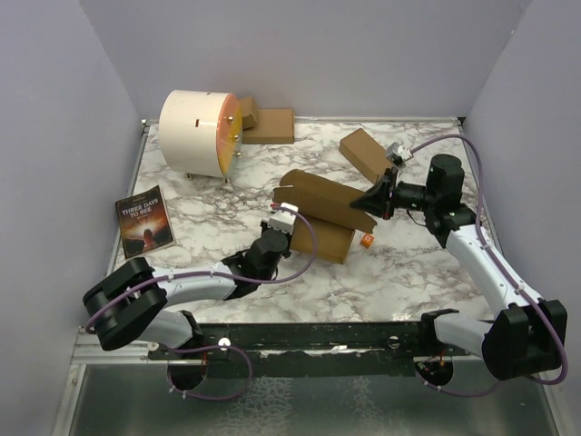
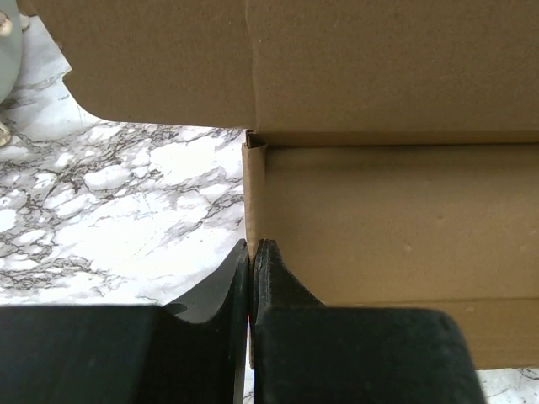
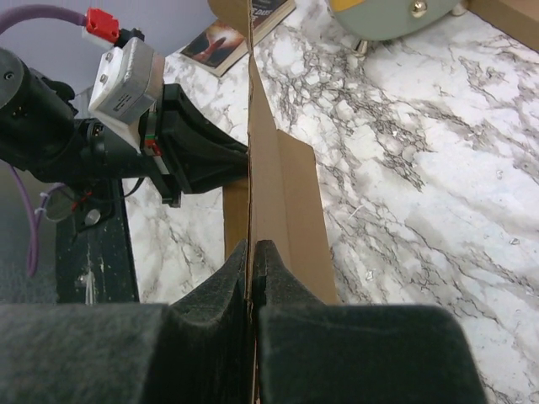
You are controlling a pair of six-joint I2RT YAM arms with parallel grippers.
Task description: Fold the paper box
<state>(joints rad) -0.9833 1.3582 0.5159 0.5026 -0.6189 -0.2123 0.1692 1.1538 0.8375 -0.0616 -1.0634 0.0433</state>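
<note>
Bare marble table [image 1: 390,282] lies open by the arm bases. Mid-table, the left gripper [image 2: 252,249] pinches a thin end flap of the box [image 1: 320,207]. The right gripper [image 3: 251,249] clamps the edge of its raised panel. Near the left edge lies a book [image 1: 145,221] titled "THREE DAYS TO SEE". Farther back sit a white drum [image 1: 198,132] and a second carton [image 1: 363,153].

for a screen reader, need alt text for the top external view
A partly folded brown paper box is pinched from both sides: the left gripper shut on its left edge, the right gripper on its right end. A white drum, a book and another carton sit around it.
</note>
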